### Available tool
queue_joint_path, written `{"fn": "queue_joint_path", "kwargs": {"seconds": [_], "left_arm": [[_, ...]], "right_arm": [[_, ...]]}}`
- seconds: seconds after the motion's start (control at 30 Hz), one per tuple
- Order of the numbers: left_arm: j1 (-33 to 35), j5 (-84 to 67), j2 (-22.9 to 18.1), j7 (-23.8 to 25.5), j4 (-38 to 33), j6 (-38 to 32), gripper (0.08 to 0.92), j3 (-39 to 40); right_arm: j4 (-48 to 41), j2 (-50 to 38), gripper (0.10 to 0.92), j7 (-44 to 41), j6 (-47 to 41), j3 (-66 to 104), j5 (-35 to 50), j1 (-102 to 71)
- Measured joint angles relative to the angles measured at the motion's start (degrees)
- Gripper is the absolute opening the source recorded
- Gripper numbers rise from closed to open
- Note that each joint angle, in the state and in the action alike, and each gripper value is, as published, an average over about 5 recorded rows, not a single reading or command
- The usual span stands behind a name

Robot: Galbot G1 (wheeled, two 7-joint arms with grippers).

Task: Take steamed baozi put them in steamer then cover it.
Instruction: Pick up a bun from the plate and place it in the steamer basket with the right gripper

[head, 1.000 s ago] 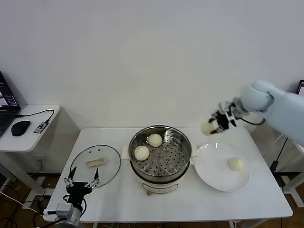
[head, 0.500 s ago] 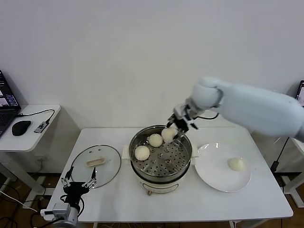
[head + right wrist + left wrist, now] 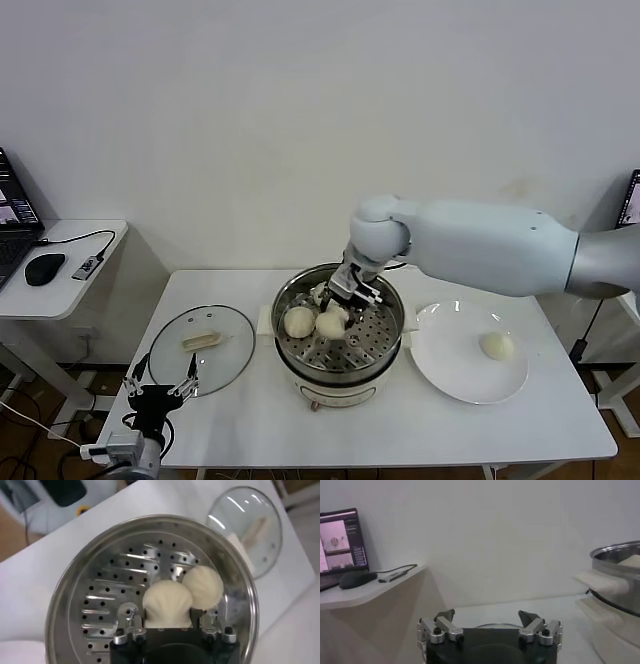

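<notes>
My right gripper (image 3: 334, 312) reaches down into the steamer (image 3: 398, 322), shut on a steamed baozi (image 3: 330, 325) held low over the perforated floor. A second baozi (image 3: 298, 321) lies beside it, and a third (image 3: 319, 293) shows partly behind the gripper. In the right wrist view the held baozi (image 3: 167, 601) sits between the fingers of the right gripper (image 3: 168, 613), touching its neighbour (image 3: 203, 586) inside the steamer (image 3: 112, 577). One more baozi (image 3: 497, 345) lies on the white plate (image 3: 450, 352). The cover (image 3: 226, 352) lies flat left of the steamer. My left gripper (image 3: 160, 392) (image 3: 486, 616) hangs open in front of the cover.
A side table (image 3: 75, 290) at far left carries a mouse (image 3: 43, 269) and a laptop edge. The plate sits right of the steamer. From the left wrist, the steamer and its handle (image 3: 602, 582) stand off to one side.
My right arm carried the baozi from behind the plate leftward over the steamer and lowered it inside beside the two there. The left gripper barely shifted.
</notes>
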Motion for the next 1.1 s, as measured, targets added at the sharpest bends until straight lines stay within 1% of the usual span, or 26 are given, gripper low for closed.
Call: {"fn": "queue_joint_path", "kwargs": {"seconds": [0.27,0.63,0.73,0.93,1.0,1.1], "left_arm": [[0.60,0.29,-0.55,-0.09,-0.38,-0.31,0.823,-0.32],[0.97,0.96,-1.25,-0.19,-0.43,-0.78,0.823,-0.08],[0.85,1.16,-1.30,-0.24,-0.36,-0.81,0.823,0.10],[0.41,1.31,-0.85,-0.26,-0.55,-0.54,0.823,0.39],[0.23,1.30,-0.58,-0.25,-0.64,-0.41,0.823,0.35],[-0.08,1.25,-0.16,-0.22,-0.69,-0.29,0.823,0.24]], "right_arm": [[1.07,0.37,0.551,-0.50,5.13,-0.72,-2.73,-0.63],[4.05,-0.17,0.561,-0.99,8.82,-1.84,-4.12,-0.96],[4.54,-0.41,0.608,-0.78,9.45,-1.74,-4.28,-1.00],[4.67,-1.64,0.774,-0.50,9.76,-0.69,-4.19,-0.06],[4.54,-2.36,0.807,-0.50,9.49,0.01,-3.95,0.41],[4.46,-3.85,0.820,-0.66,8.28,1.13,-3.25,1.23]]}}
